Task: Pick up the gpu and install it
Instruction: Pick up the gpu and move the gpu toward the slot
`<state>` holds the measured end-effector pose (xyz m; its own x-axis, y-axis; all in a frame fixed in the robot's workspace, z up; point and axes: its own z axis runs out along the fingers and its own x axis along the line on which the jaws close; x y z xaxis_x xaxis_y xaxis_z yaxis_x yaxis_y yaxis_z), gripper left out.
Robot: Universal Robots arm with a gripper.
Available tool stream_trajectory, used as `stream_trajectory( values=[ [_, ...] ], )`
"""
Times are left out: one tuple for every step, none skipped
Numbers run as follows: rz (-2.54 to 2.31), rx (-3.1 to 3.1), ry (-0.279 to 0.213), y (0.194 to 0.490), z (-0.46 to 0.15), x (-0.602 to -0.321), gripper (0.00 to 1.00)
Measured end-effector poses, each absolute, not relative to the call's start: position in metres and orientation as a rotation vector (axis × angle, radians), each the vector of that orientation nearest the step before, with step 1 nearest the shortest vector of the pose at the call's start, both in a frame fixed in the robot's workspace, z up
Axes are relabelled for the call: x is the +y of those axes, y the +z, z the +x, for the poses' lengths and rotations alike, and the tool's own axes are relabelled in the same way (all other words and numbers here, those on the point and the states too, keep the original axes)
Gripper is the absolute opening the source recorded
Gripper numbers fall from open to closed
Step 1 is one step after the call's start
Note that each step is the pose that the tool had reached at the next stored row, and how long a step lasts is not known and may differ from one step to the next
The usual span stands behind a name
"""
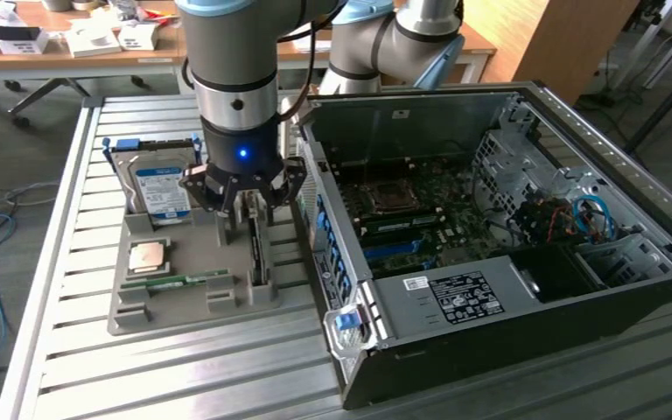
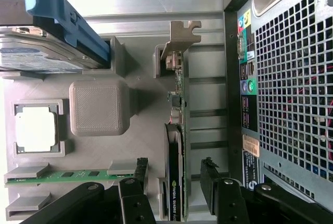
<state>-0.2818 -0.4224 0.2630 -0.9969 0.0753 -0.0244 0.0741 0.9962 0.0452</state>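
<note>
Slatted metal table (image 1: 62, 280) carries a grey tray (image 1: 185, 308) where the spread pincer (image 2: 174, 174) straddles the gpu (image 2: 174, 148) labelled NVIDIA Quadro.

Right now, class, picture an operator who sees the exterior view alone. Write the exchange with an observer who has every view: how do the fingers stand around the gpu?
Operator: Are the fingers touching the gpu?
Observer: No. The wrist view shows the fingers open, one on each side of the gpu, with a gap on both sides.
Operator: How does the card sit?
Observer: On edge in a slot of the grey tray, its silver bracket at the end away from the fingers.
</note>
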Motion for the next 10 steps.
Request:
stream_trajectory(
  values=[
    [0.116, 3.113, 0.069, 0.2630, -0.2818, -0.4224, 0.53],
    [0.117, 3.113, 0.069, 0.2631, -0.2818, -0.4224, 0.53],
    [0.116, 3.113, 0.069, 0.2630, -0.2818, -0.4224, 0.53],
    [0.116, 3.113, 0.069, 0.2630, -0.2818, -0.4224, 0.53],
    [0.116, 3.113, 0.069, 0.2631, -0.2817, -0.4224, 0.53],
    [0.117, 3.113, 0.069, 0.2630, -0.2818, -0.4224, 0.53],
    [0.116, 3.113, 0.069, 0.2630, -0.2818, -0.4224, 0.53],
    [0.116, 3.113, 0.069, 0.2630, -0.2818, -0.4224, 0.53],
    [0.117, 3.112, 0.069, 0.2627, -0.2818, -0.4224, 0.53],
    [0.116, 3.112, 0.069, 0.2616, -0.2817, -0.4223, 0.53]
  ],
)
